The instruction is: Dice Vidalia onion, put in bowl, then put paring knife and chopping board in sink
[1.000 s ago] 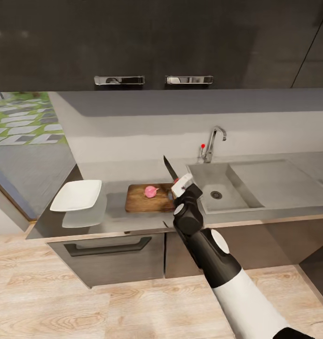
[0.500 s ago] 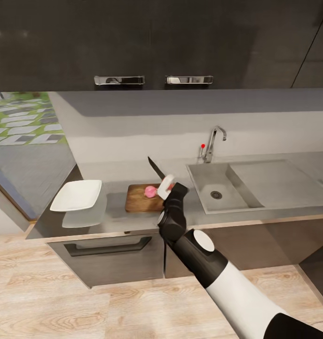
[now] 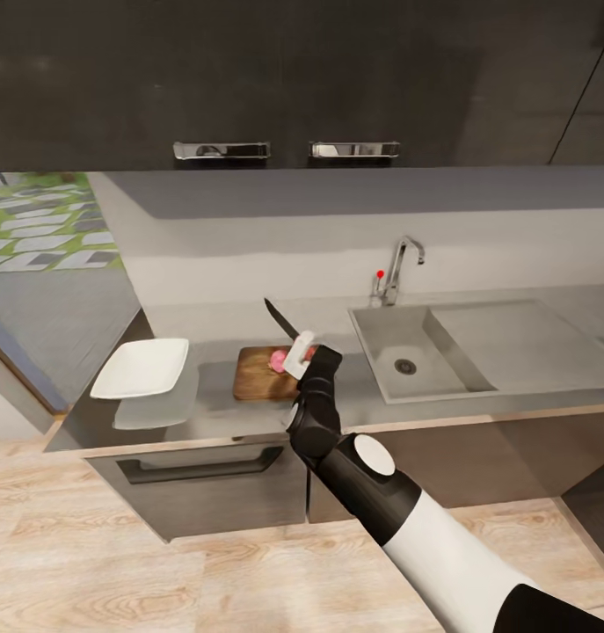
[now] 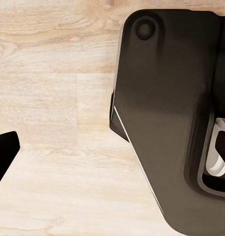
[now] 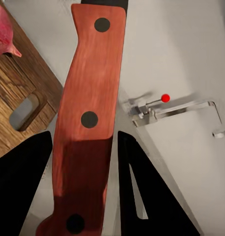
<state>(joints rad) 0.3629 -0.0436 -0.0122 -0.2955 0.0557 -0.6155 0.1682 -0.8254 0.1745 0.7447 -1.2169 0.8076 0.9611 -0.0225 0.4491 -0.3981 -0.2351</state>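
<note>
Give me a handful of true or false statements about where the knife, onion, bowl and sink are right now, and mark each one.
1. The right gripper holds the paring knife by its red handle. True.
2. The Vidalia onion is lying in the sink. False: it sits on the chopping board.
3. The bowl sits on the countertop on the far side of the board from the sink. True.
4. The knife's blade points down into the board. False: it angles up and away, above the counter.
5. The bowl holds diced onion. False: it looks empty and the onion looks whole.
</note>
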